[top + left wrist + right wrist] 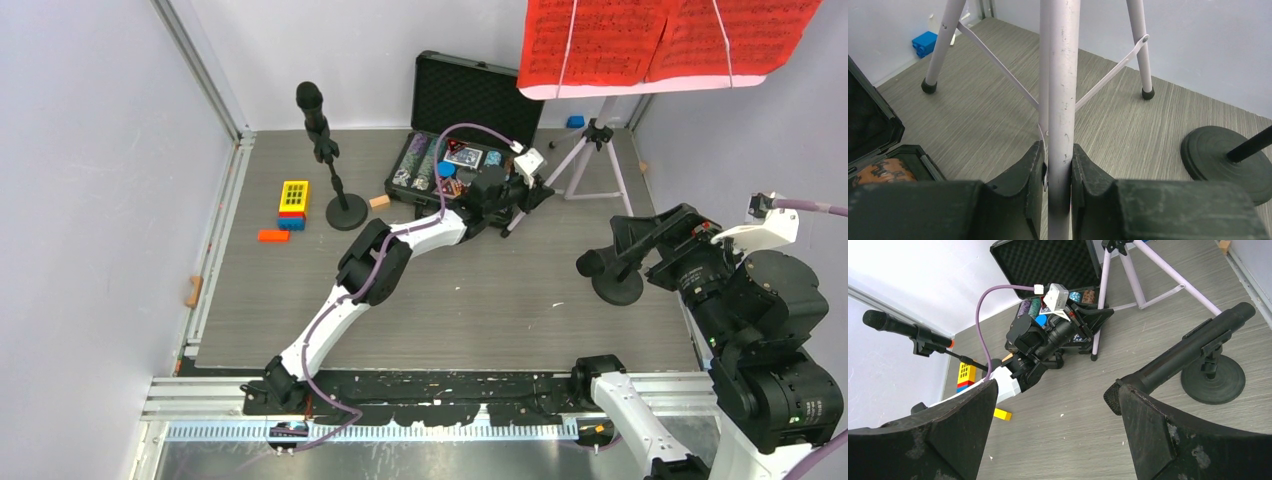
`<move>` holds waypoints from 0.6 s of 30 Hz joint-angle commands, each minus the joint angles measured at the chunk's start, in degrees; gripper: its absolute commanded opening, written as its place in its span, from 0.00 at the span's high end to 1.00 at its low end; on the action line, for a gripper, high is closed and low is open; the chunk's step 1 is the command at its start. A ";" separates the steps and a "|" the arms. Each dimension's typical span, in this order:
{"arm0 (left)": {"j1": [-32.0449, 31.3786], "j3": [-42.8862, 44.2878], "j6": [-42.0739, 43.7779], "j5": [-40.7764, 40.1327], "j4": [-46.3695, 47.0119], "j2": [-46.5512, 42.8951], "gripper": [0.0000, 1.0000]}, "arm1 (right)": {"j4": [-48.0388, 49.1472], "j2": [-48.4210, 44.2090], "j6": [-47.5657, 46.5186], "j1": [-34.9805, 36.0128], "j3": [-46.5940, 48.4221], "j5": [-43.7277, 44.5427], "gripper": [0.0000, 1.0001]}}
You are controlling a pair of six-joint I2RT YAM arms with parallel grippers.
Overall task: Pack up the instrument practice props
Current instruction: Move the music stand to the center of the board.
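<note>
The white music rack carries red sheet-music pages (660,45) at the back right, on silver tripod legs (590,165). My left gripper (522,197) is shut on one silver leg (1063,90) low down, and both pads (1034,170) press on it. One black microphone (312,105) stands on its round base (347,212) at the back left. The second microphone (1193,347) tilts on its base (1213,377) at the right. My right gripper (1058,430) is wide open and empty, just beside this microphone's head (592,265).
An open black case of poker chips (470,95) lies behind my left gripper. Yellow, blue and orange toy blocks (293,200) lie at the left, and a blue block (924,42) lies by the back wall. White walls close in the left, back and right sides.
</note>
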 commanded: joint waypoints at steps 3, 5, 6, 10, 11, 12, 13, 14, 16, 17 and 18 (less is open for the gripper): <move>-1.63 -7.12 -1.02 1.42 -3.93 -6.89 1.00 | 1.18 -0.60 -0.85 0.21 -0.09 0.31 0.04; -1.85 -9.20 -0.95 0.99 -3.42 -8.03 1.00 | 1.19 -0.71 -0.70 0.26 -0.30 0.20 0.04; -1.99 -10.13 -0.91 0.83 -3.27 -8.65 1.00 | 1.20 -0.82 -0.63 0.26 -0.44 0.18 0.04; -2.84 -13.79 -0.52 0.27 -3.11 -10.59 1.00 | 1.44 -1.16 -0.31 0.29 -0.96 -0.09 0.04; -3.08 -14.57 -0.51 0.13 -3.11 -11.03 1.00 | 1.54 -1.24 -0.30 0.28 -1.05 -0.15 0.04; -3.29 -15.29 -0.51 0.02 -3.03 -11.40 1.00 | 1.58 -1.25 -0.30 0.29 -1.15 -0.30 0.04; -3.54 -16.07 -0.59 -0.10 -2.94 -11.75 1.00 | 1.47 -1.31 -0.29 0.32 -1.23 -0.36 0.04; -3.76 -16.98 -0.72 -0.21 -2.81 -12.14 1.00 | 1.49 -1.29 -0.29 0.30 -1.33 -0.42 0.04; -4.22 -19.02 -1.07 -0.31 -1.78 -13.21 1.00 | 1.55 -1.41 -0.22 0.34 -1.45 -0.52 0.04; -4.47 -20.31 -1.23 -0.38 -1.14 -13.74 1.00 | 1.51 -1.55 -0.21 0.35 -1.55 -0.61 0.04; -4.65 -21.56 -1.59 -0.63 -0.48 -14.39 1.00 | 1.47 -1.54 -0.21 0.35 -1.57 -0.59 0.04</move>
